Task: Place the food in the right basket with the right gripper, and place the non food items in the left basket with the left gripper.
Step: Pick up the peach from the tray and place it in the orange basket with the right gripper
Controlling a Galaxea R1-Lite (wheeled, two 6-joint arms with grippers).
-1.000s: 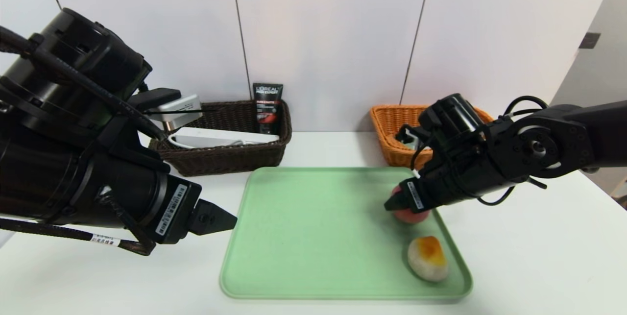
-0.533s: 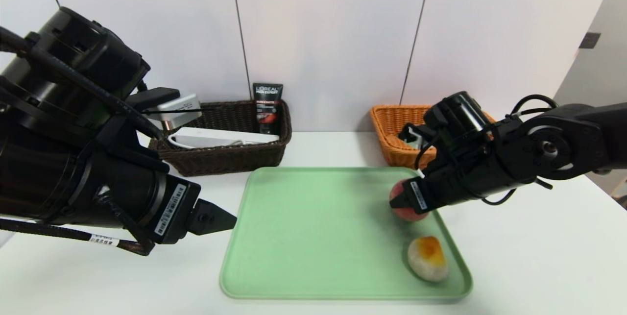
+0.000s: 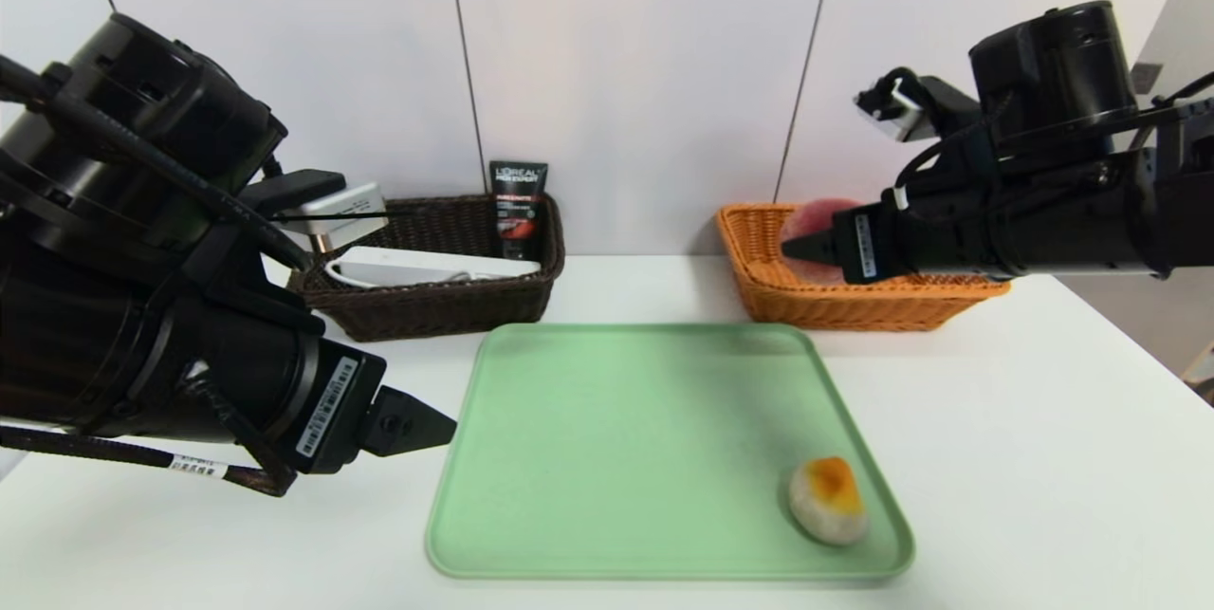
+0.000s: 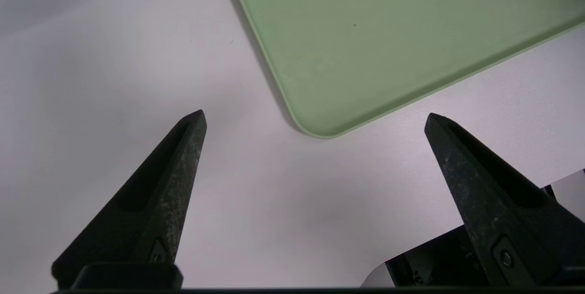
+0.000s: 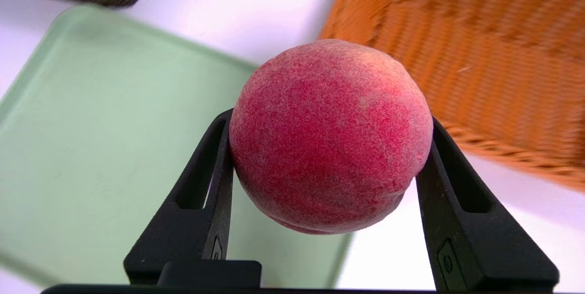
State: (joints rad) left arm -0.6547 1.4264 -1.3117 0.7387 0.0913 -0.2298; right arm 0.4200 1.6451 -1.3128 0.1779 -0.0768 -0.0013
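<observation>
On the table (image 3: 1005, 458), the green tray (image 3: 626, 449) sits in front of the dark brown basket (image 3: 427, 311) and the orange-tan basket (image 3: 854, 311). The left end effector (image 3: 453, 430), released, hovers by the tray's left edge. The right end effector (image 5: 331, 125) grasps the peach (image 5: 331, 138) near the orange-tan basket. The power strip (image 3: 427, 266) and black tube (image 3: 518, 212) occupy the dark brown basket; the beige lump (image 3: 828, 501) lies near the tray's near right corner.

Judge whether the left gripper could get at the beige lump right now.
Probably not easily: the left gripper is open beside the tray's left edge; the lump sits far right.
</observation>
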